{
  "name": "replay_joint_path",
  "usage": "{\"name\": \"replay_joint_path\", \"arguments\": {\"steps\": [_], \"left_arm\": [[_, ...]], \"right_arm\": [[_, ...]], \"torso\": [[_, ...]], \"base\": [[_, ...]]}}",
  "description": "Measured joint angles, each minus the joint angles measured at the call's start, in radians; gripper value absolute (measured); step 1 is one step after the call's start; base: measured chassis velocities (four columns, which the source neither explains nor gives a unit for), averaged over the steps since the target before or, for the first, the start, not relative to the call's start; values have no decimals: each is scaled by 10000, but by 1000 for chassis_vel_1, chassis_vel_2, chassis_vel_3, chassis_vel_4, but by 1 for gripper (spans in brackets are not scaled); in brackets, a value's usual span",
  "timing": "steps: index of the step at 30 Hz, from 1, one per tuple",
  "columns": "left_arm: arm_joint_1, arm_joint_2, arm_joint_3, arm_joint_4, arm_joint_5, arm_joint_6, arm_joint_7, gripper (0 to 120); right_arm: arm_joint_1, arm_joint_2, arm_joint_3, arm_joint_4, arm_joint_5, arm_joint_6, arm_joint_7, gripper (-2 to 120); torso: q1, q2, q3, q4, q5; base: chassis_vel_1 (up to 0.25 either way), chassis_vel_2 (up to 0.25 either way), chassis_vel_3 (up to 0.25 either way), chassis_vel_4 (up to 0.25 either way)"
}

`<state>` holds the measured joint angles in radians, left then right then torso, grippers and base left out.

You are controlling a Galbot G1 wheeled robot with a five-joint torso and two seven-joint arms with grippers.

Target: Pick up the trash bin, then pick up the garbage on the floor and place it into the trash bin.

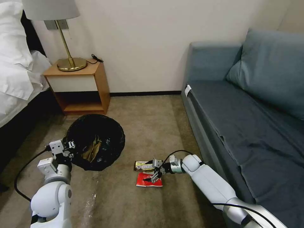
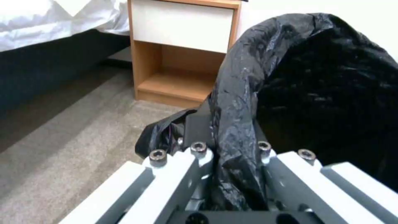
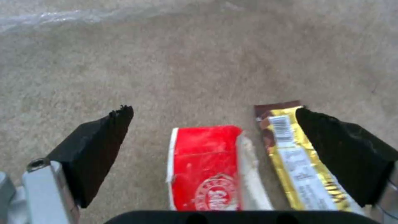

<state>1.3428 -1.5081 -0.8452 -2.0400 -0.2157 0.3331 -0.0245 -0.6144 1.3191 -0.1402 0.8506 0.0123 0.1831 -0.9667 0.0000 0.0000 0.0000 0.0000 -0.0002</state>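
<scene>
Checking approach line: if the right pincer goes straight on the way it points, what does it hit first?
Likely the red snack packet, centred between the open right pincer; the yellow wrapper lies by one finger. Depth unclear.

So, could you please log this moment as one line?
left claw: shut on trash bin rim | right claw: open over red packet | yellow wrapper: on floor

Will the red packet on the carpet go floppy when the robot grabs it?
Probably. The red packet lies flat and looks thin, so it should bend and crinkle. It seems light, so the open right gripper could nudge it across the carpet.
</scene>
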Motion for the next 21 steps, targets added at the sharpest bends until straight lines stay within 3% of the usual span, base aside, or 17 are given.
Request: {"name": "replay_joint_path", "arguments": {"steps": [12, 13, 21], "left_arm": [[102, -60, -13, 102, -23, -105, -34, 4], [127, -87, -16, 166, -12, -168, -31, 4], [123, -43, -63, 107, -31, -196, -14, 4]], "right_arm": [[-383, 526, 635, -1165, -716, 552, 176, 96], [-454, 584, 757, -1309, -883, 663, 305, 88], [-452, 611, 1061, -1508, -785, 809, 503, 62]], "torso": [[0, 0, 0, 1, 3], [0, 0, -1, -1, 0], [0, 0, 0, 0, 2]], "base": [[0, 0, 0, 0], [0, 0, 0, 0], [0, 0, 0, 0]]}}
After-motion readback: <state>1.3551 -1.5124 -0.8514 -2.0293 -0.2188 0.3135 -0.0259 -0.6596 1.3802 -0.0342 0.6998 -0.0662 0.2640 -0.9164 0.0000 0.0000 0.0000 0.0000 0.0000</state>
